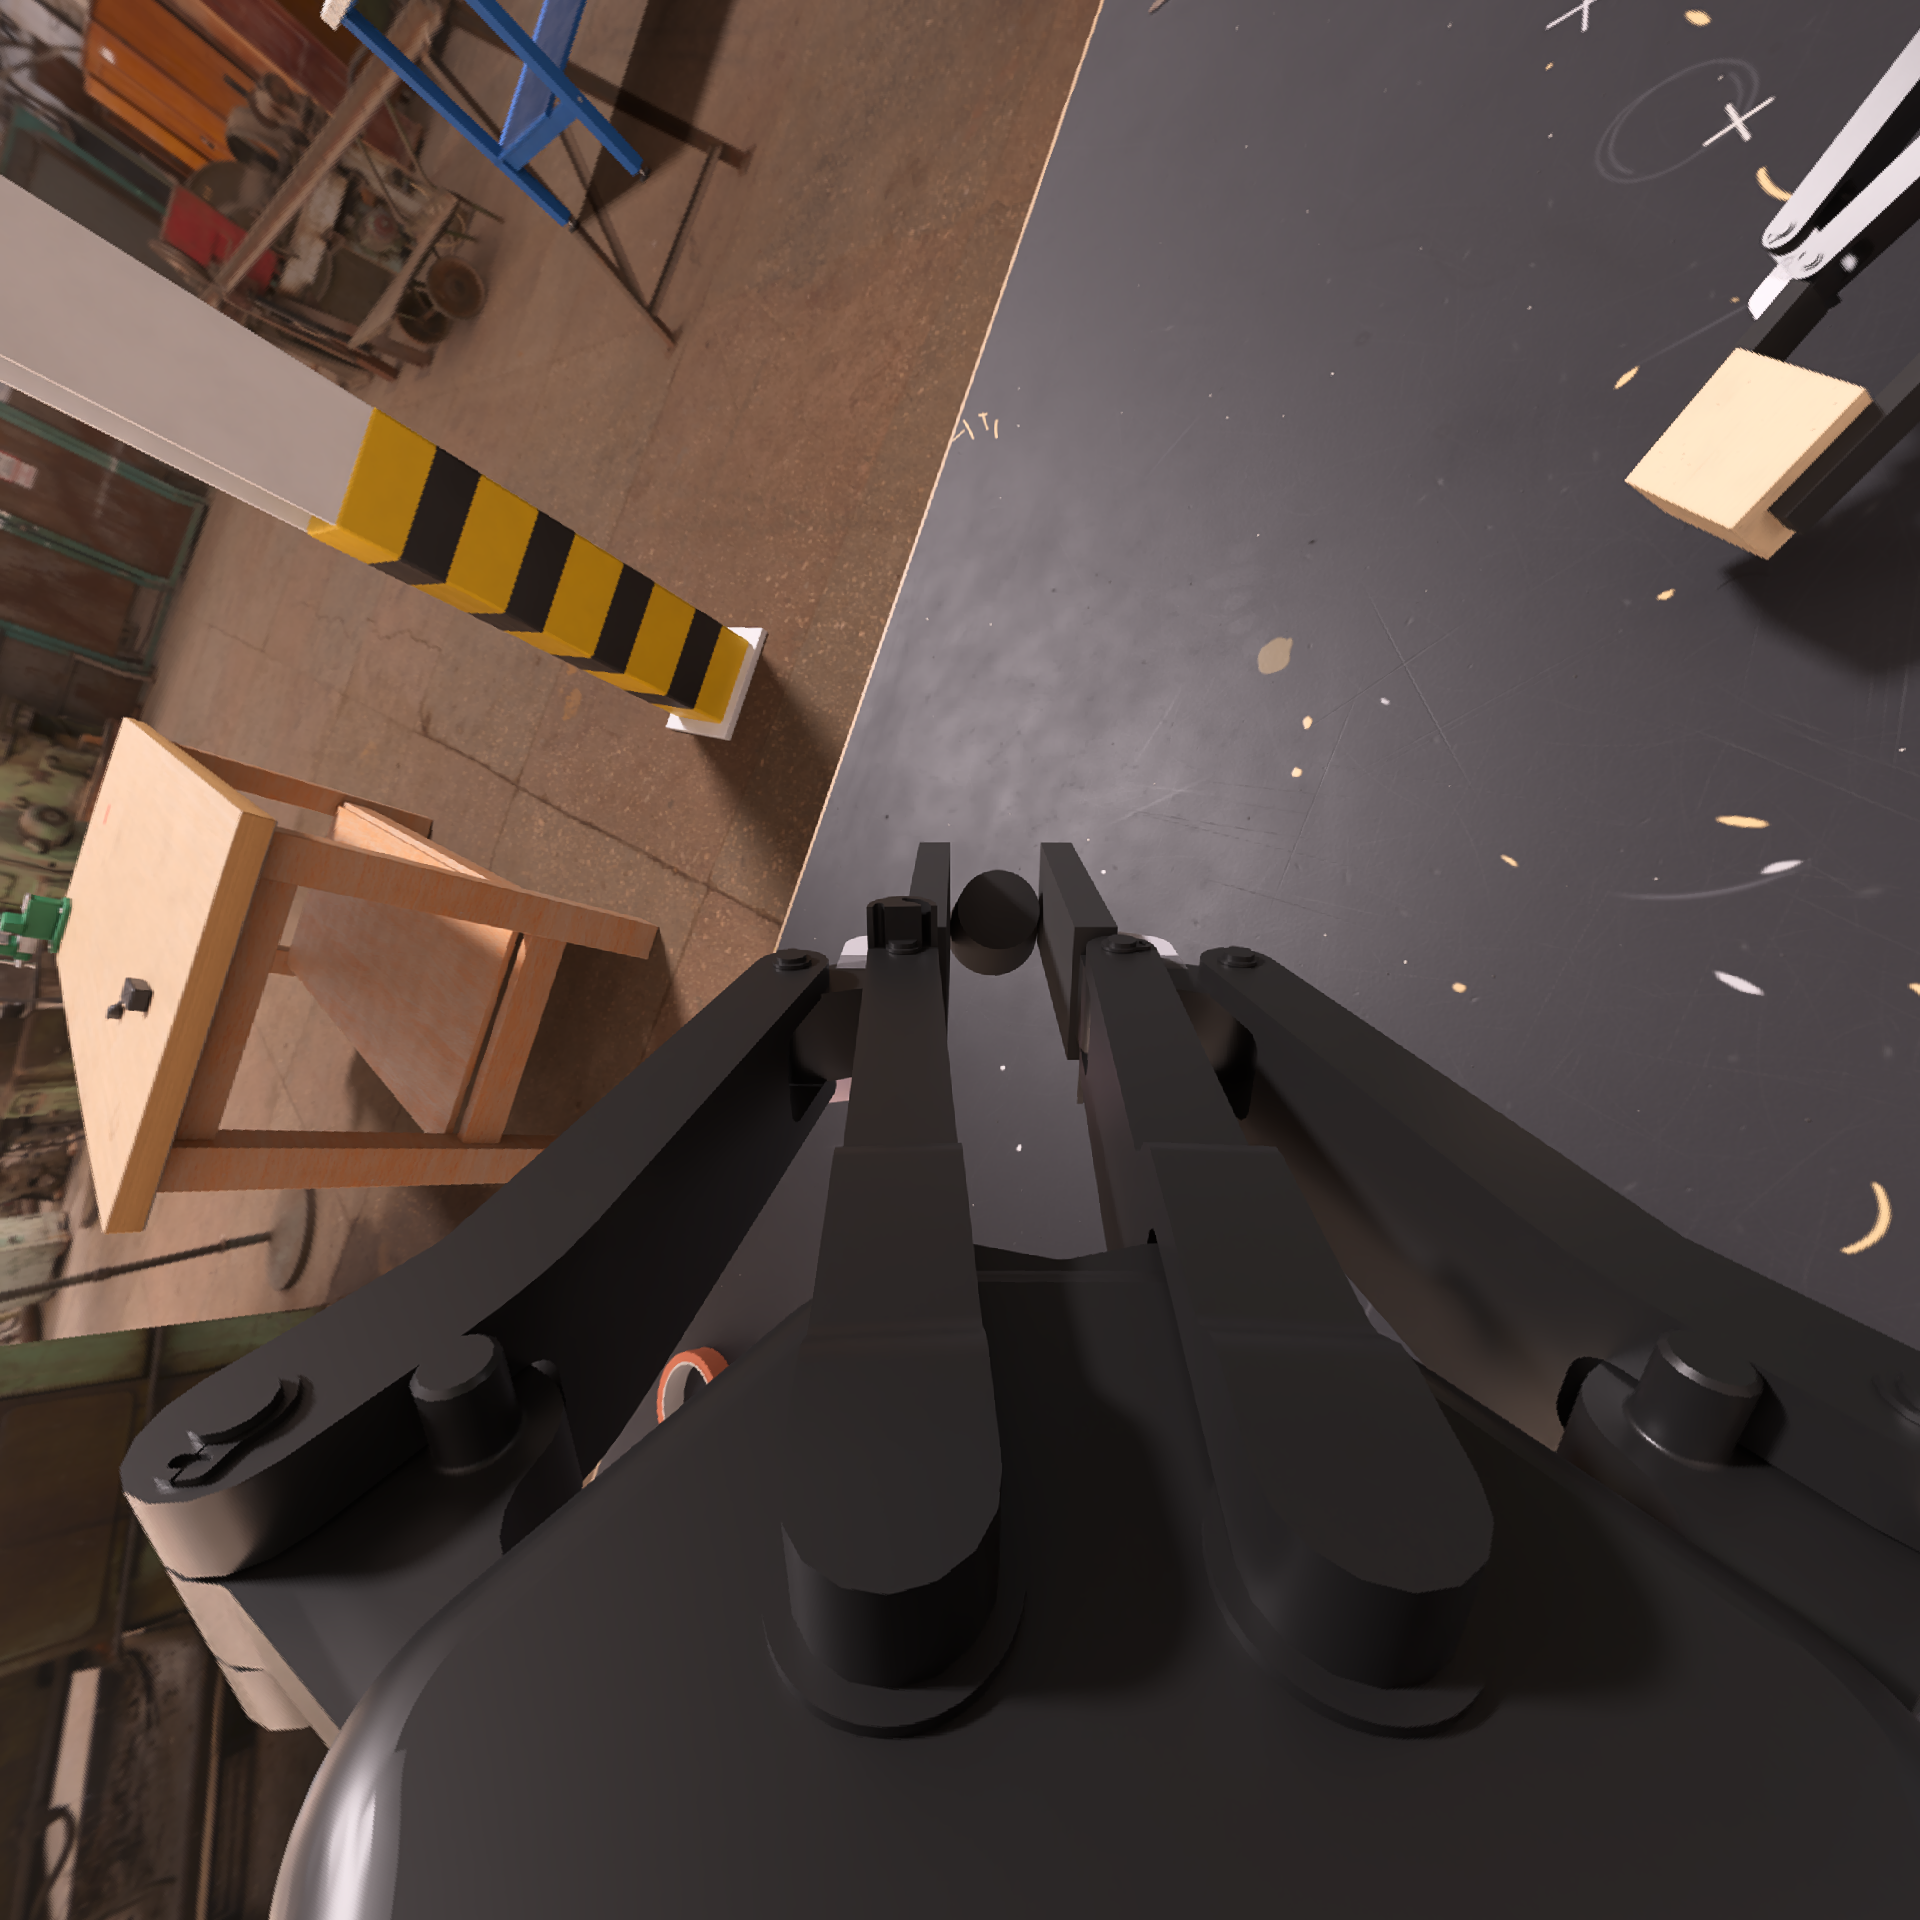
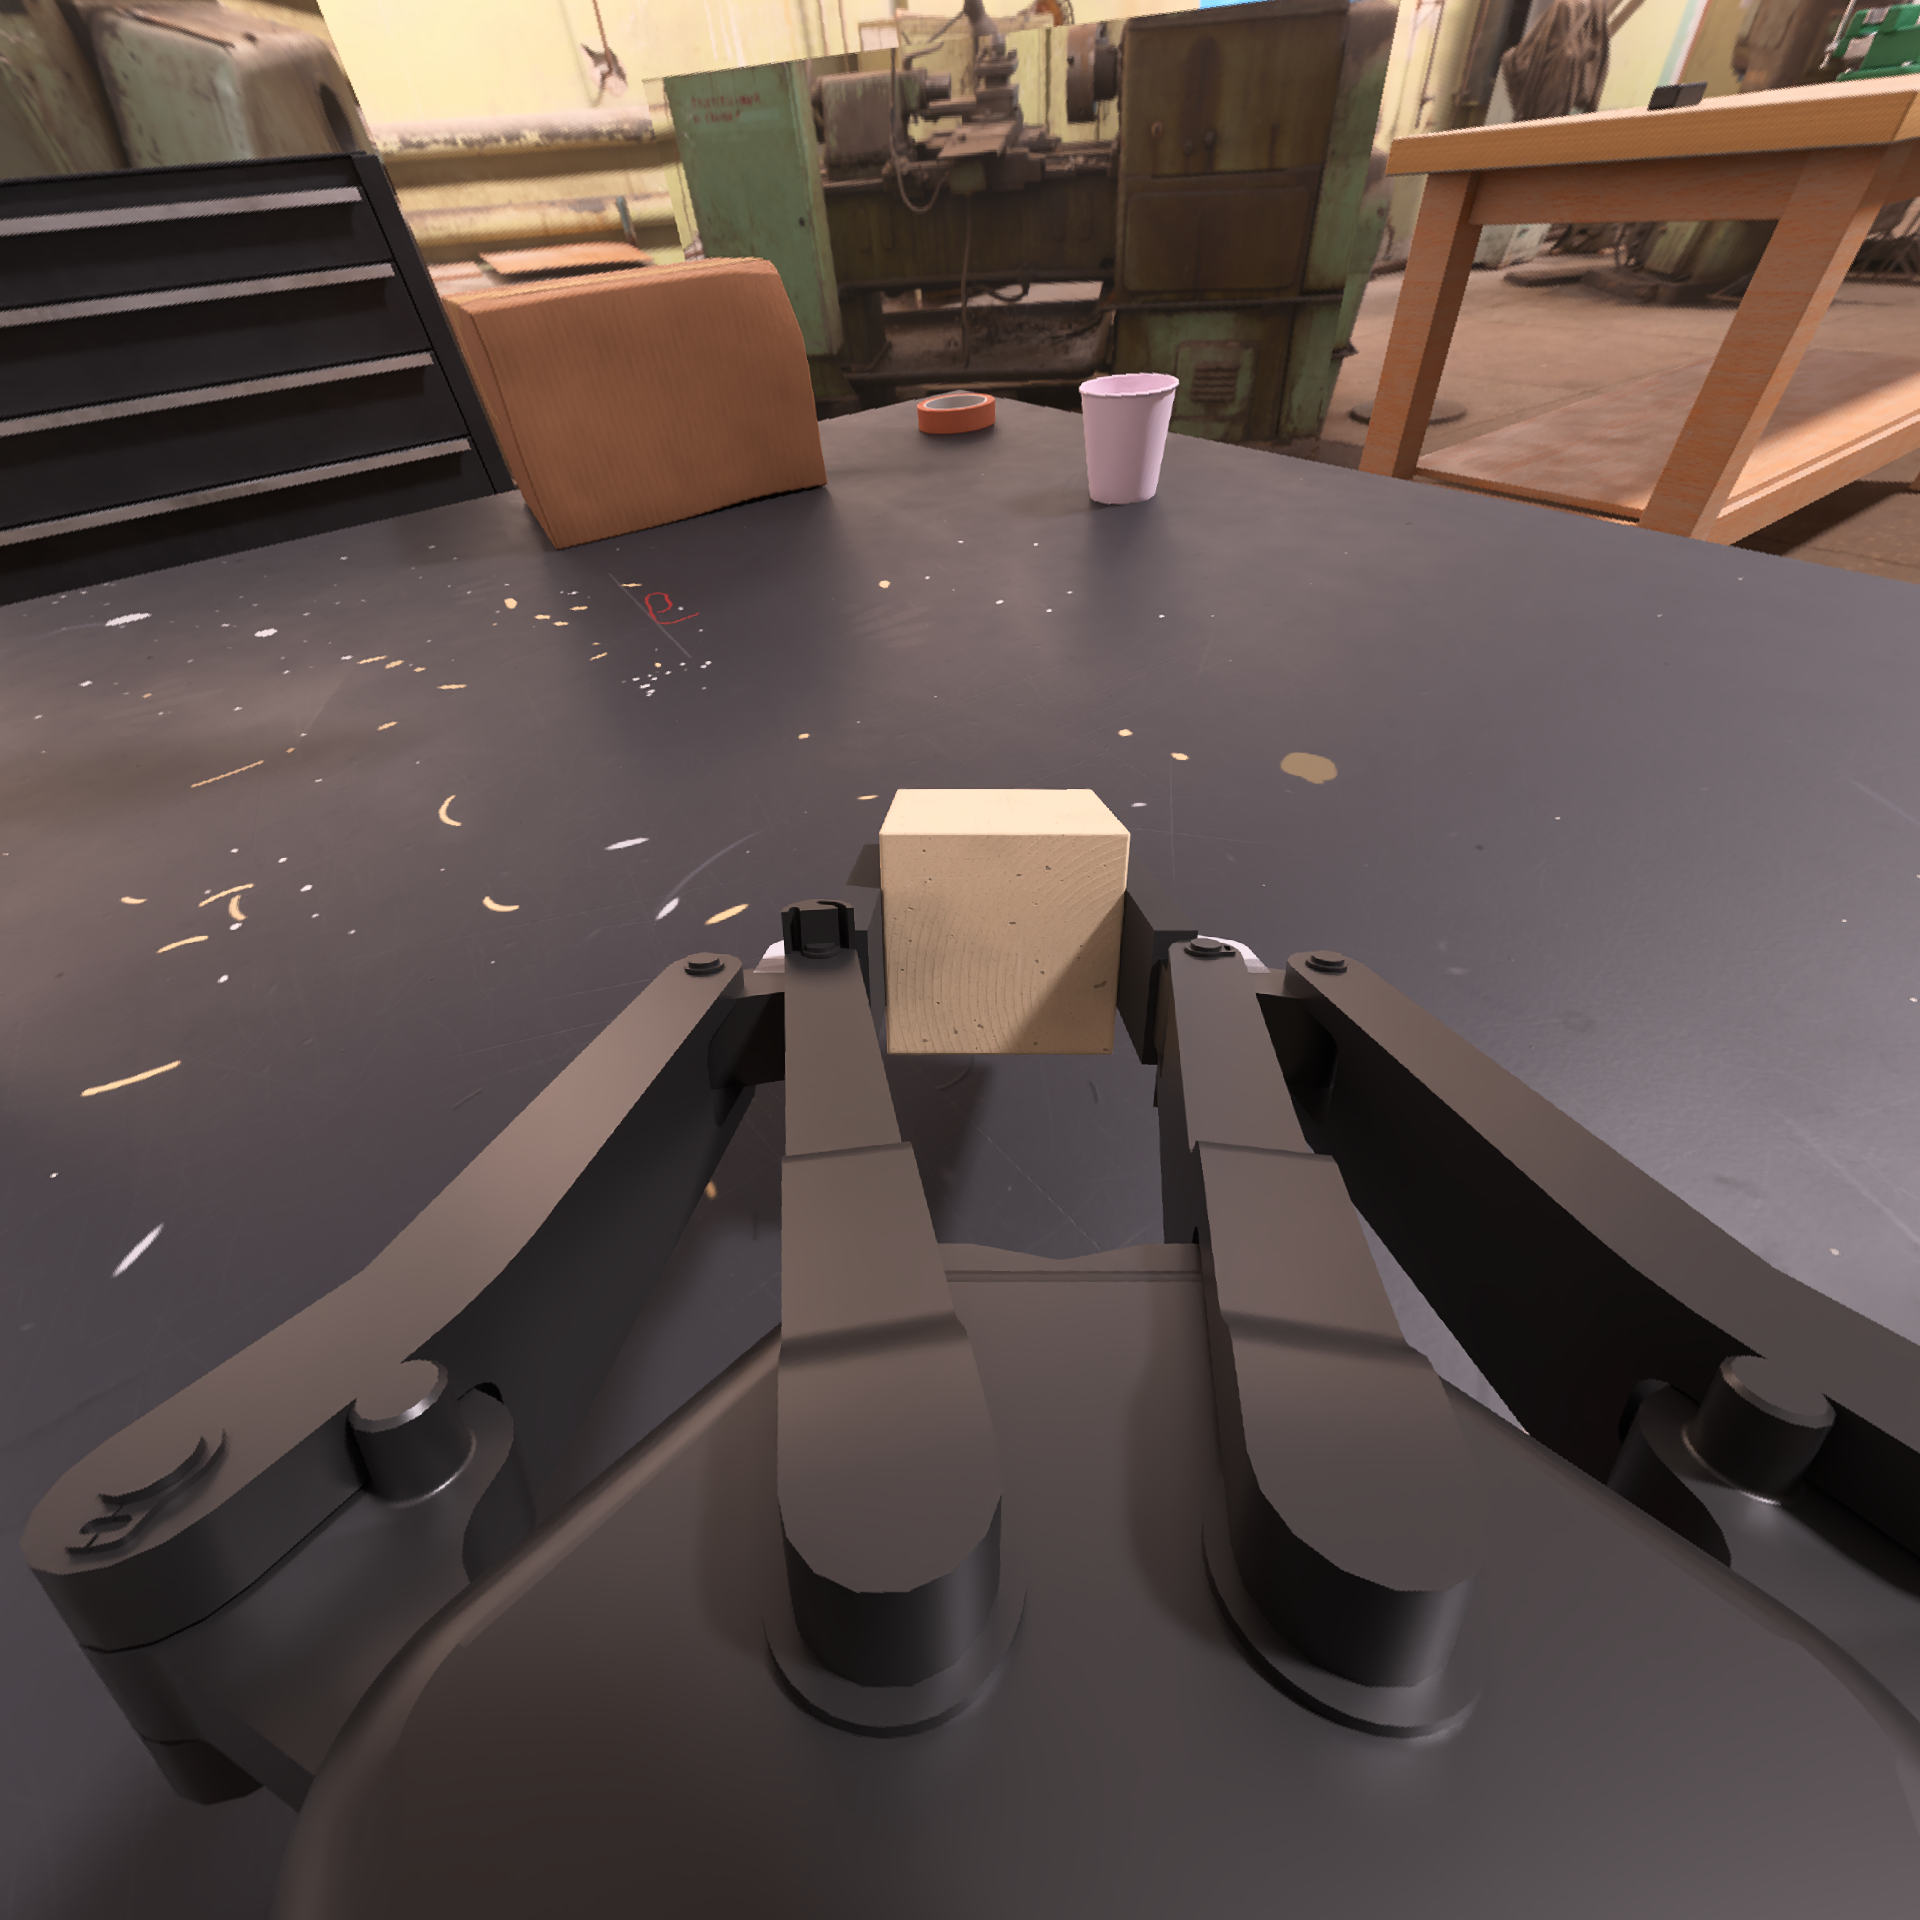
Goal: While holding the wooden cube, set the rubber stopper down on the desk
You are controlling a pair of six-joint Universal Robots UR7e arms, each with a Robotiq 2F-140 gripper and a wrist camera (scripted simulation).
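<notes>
My left gripper (image 1: 994, 883) is shut on the small black rubber stopper (image 1: 995, 923), which sits between the fingertips well above the dark desk (image 1: 1351, 582), close to its left edge. The stopper does not touch the desk. My right gripper (image 2: 1003, 909) is shut on the pale wooden cube (image 2: 1003, 920) and holds it a little above the desk (image 2: 1455, 831). The cube also shows in the left wrist view (image 1: 1735, 447), far right, between the right gripper's fingers.
A cardboard box (image 2: 644, 384), an orange tape roll (image 2: 956, 412) and a pink cup (image 2: 1127, 436) stand at the desk's far side. A black drawer cabinet (image 2: 208, 343) is at left. Off the desk stand a wooden table (image 1: 208, 987) and a yellow-black post (image 1: 540, 561).
</notes>
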